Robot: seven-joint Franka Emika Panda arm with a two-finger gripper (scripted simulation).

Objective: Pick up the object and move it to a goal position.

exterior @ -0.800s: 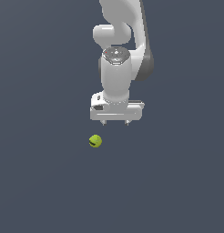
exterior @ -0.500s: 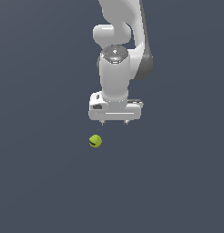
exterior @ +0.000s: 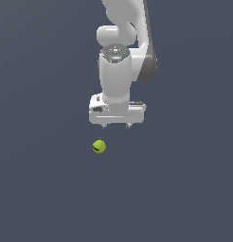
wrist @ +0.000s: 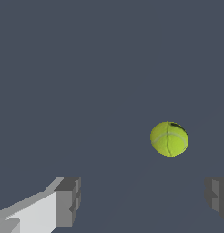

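Note:
The object is a small yellow-green ball (exterior: 99,147) with a short dark curved mark, resting on the dark floor. My white gripper (exterior: 116,126) hangs above it, a little toward the exterior view's right, pointing down. Its two short fingertips stand wide apart with nothing between them. In the wrist view the ball (wrist: 169,139) lies apart from the gripper (wrist: 143,200), nearer the one grey pad (wrist: 216,196) than the other (wrist: 68,200).
Plain dark grey floor (exterior: 184,189) spreads all around. The white arm (exterior: 120,52) rises from the gripper toward the upper edge of the exterior view.
The gripper has shifted slightly to the exterior view's left and closer to the ball. The ball has stayed in place.

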